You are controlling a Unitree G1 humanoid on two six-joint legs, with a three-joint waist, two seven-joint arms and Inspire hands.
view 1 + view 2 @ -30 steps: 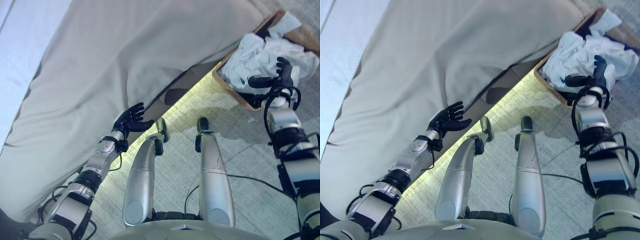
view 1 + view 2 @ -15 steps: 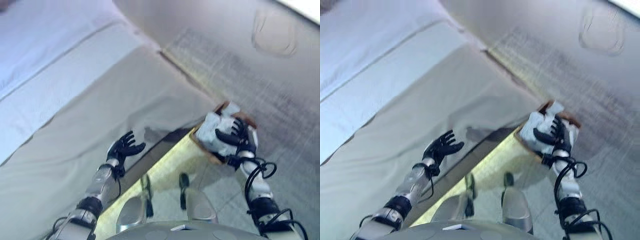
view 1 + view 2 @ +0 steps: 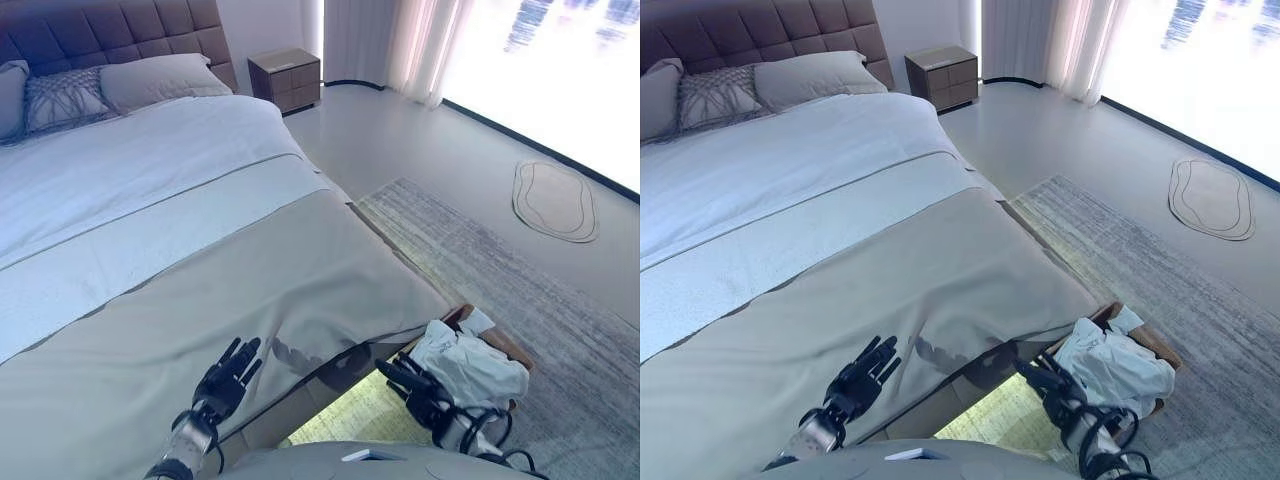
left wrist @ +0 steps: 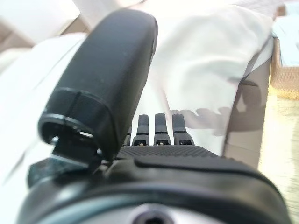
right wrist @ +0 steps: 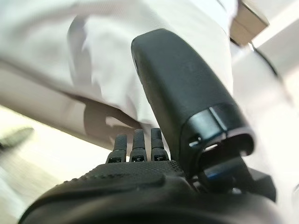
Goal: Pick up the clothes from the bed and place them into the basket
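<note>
Up comes the head camera, so most of the bed (image 3: 150, 200) now shows, and the right hand (image 3: 415, 385) has drawn back from over the basket (image 3: 1160, 352) to hang just beside its near rim, fingers straight and empty. White clothes (image 3: 470, 365) lie heaped in the basket, off the bed's foot corner. No garment shows on the bed itself. Over its foot edge hovers the left hand (image 3: 228, 372), spread and holding nothing, the nearer one to any cloth left there.
</note>
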